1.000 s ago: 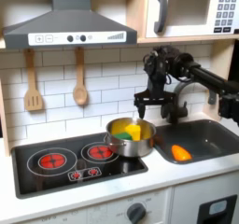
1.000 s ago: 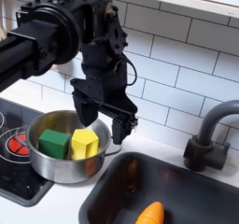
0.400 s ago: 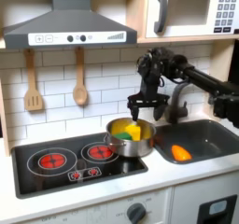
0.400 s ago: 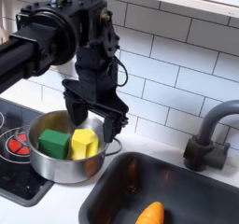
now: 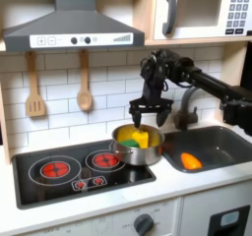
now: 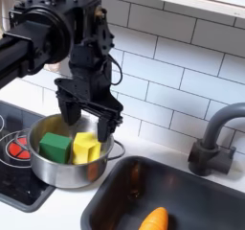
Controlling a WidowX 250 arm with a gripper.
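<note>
Against the white tiled wall [image 5: 59, 117], a toy kitchen counter [image 5: 98, 201] is seen in the first exterior view, with a grey range hood [image 5: 69, 29] at upper left and a microwave [image 5: 202, 11] at upper right. A black stovetop [image 5: 84, 173] with red burner rings is set into the counter at the first exterior view's left, and a dark sink [image 5: 212, 147] lies at the first exterior view's right, with a grey faucet [image 6: 218, 138] rising at its far edge in the second exterior view. The black arm [image 5: 207, 83] is stretched in from the first exterior view's right.

A silver pot [image 6: 65, 165] is placed on the stovetop's right end, just beside the sink. The gripper [image 6: 84, 124] is held above the pot's far rim in the second exterior view, pointing down, its fingers [image 6: 103, 128] spread wide with nothing between them; in the first exterior view the gripper [image 5: 145, 112] is placed just over the pot.

Inside the pot, a yellow block [image 6: 87, 148] is seen at the second exterior view's right, close to a green block [image 6: 55, 147] on its left. The yellow block lies directly under the spread fingers, apart from them.

An orange carrot [image 6: 153, 218] is lying in the sink's near part. Two wooden utensils [image 5: 85, 83] are hung on the wall at the first exterior view's left.
</note>
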